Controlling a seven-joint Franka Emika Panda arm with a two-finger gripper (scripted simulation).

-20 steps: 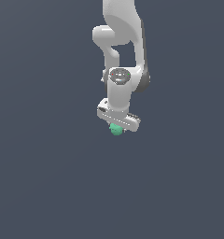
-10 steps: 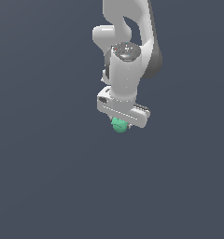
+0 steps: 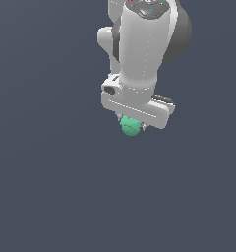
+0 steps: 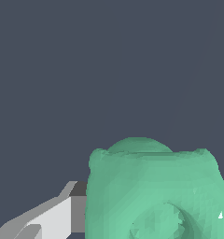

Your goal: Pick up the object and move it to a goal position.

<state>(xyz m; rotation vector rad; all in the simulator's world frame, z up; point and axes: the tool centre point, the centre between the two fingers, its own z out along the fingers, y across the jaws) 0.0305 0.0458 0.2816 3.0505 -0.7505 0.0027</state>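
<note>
Mint-green object (image 3: pixel 131 127) hangs at gripper's (image 3: pixel 132 124) 6 o'clock, fingers clenched on it. Risk: rounded, creased surface slips out during fast transit.

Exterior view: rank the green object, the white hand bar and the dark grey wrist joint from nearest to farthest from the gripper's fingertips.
1. The green object, right at the gripper, poking out below the hand.
2. The white hand bar, just above the object.
3. The dark grey wrist joint, highest up, toward the exterior view's right.
</note>
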